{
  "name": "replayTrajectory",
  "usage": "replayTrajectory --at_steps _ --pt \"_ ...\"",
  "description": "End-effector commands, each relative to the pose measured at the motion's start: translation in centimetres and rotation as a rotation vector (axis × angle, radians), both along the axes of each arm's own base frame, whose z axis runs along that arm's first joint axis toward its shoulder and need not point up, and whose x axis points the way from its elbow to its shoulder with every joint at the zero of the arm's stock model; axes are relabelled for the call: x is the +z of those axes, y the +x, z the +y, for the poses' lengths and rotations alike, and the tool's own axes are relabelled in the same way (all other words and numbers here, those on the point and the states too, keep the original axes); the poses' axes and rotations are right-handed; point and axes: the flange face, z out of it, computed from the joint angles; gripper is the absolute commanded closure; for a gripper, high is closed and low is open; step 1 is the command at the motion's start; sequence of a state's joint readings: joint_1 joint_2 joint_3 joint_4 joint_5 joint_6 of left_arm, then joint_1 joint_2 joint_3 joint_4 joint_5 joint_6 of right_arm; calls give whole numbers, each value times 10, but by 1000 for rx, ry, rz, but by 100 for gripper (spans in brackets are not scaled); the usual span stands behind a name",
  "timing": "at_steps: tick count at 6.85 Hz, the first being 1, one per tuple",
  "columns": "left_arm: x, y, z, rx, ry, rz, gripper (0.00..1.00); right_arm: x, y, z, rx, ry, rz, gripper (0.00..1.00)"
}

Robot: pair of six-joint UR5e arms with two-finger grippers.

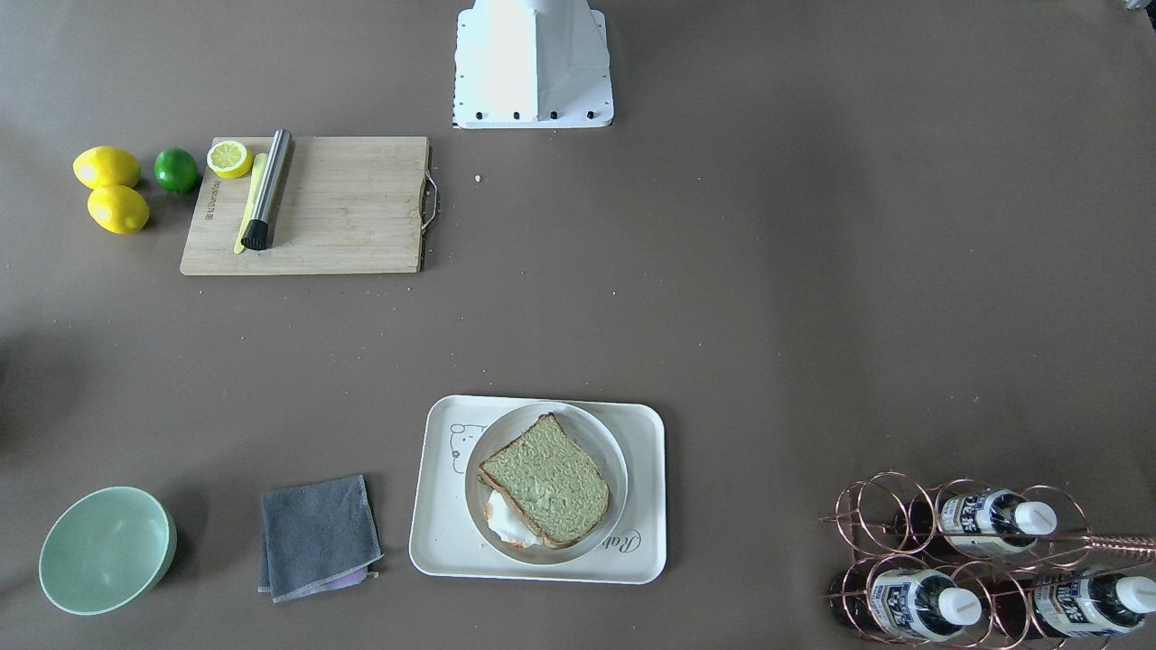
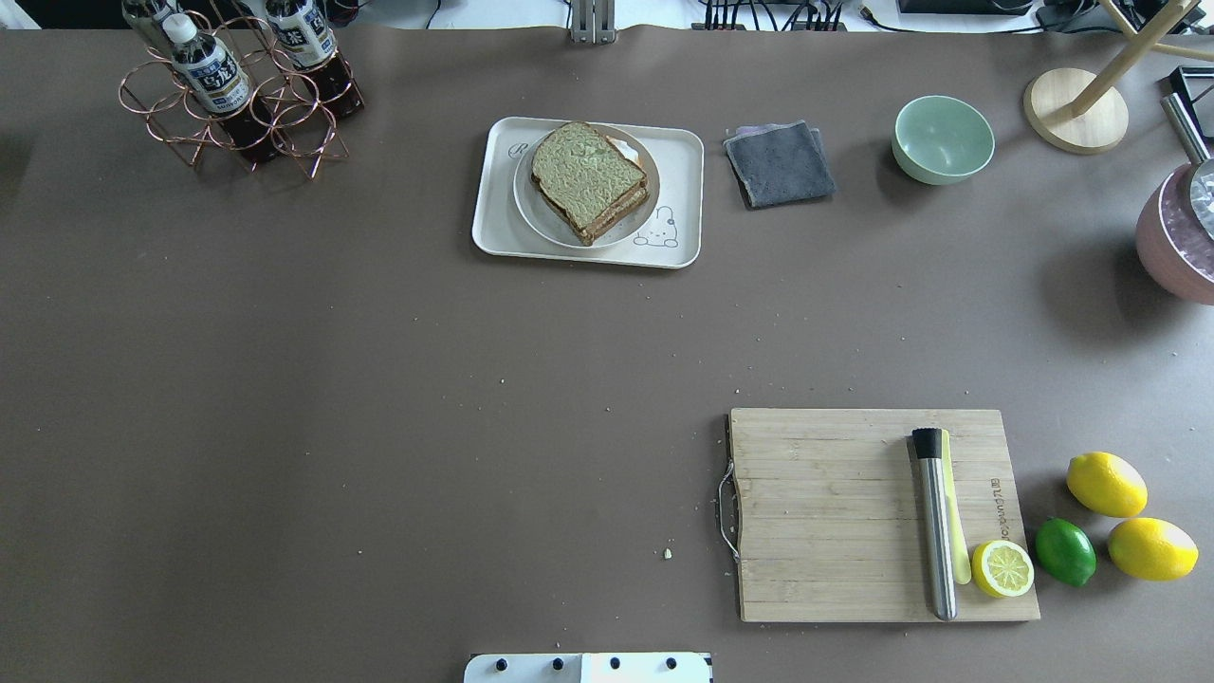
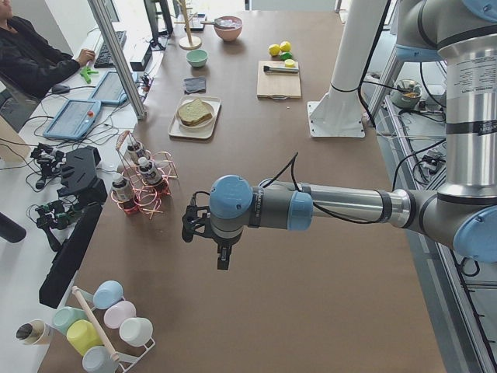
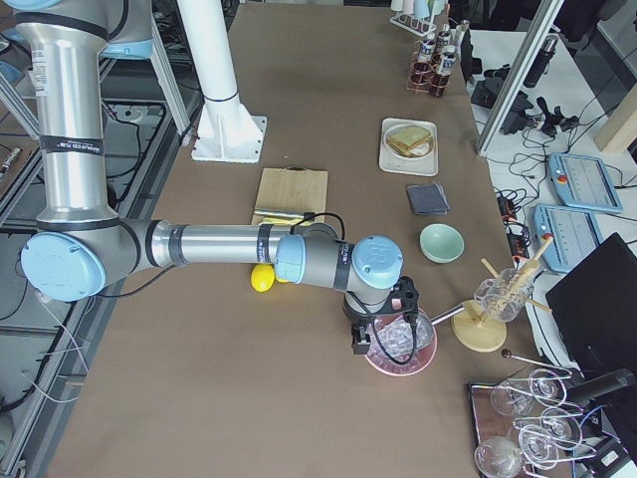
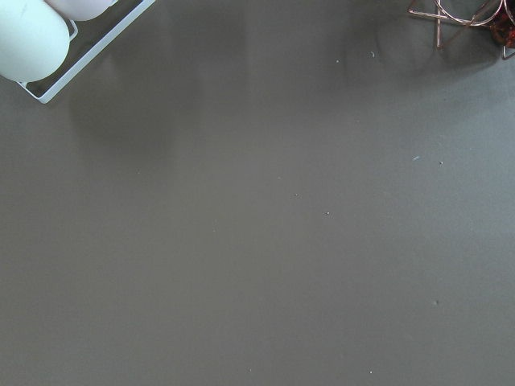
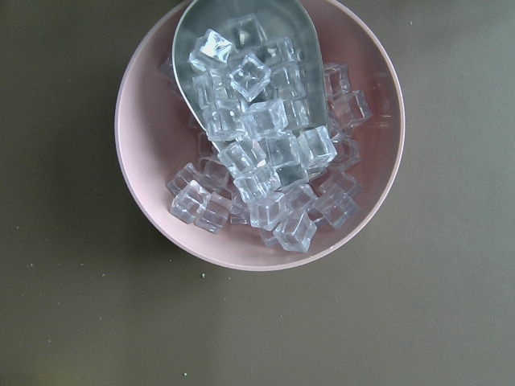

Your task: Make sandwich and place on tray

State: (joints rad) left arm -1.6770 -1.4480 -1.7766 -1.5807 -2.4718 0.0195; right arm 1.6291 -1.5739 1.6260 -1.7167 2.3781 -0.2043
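Observation:
The sandwich [image 1: 546,483] is stacked: a greenish-tan top slice with dark crust over a second slice, with white egg [image 1: 508,525] peeking out at one edge. It lies on a round white plate [image 1: 617,462], which sits on the cream tray [image 1: 442,542] at the table's far side. It also shows in the overhead view [image 2: 590,175]. My left gripper [image 3: 221,256] hangs over bare table at the table's left end. My right gripper [image 4: 359,344] hovers over a pink bowl at the right end. Both show only in side views, and both are open.
A wooden cutting board [image 2: 835,512] holds a metal cylinder [image 2: 934,522] and a lemon half [image 2: 1002,568]. Two lemons [image 2: 1106,484] and a lime [image 2: 1064,550] lie beside it. A grey cloth [image 2: 779,163], a green bowl [image 2: 943,138], a bottle rack [image 2: 237,90] and a pink bowl of ice cubes [image 6: 257,137] stand around.

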Motion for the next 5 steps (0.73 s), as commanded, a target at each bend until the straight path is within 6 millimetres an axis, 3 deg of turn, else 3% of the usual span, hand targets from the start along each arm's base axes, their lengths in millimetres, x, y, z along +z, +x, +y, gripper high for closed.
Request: replayTrajectory --at_steps 1,5 --pt "0 0 5 -2 -2 0 3 0 0 1 -1 3 -1 0" --pt "-5 0 0 -3 5 2 3 -6 0 2 3 12 0 0"
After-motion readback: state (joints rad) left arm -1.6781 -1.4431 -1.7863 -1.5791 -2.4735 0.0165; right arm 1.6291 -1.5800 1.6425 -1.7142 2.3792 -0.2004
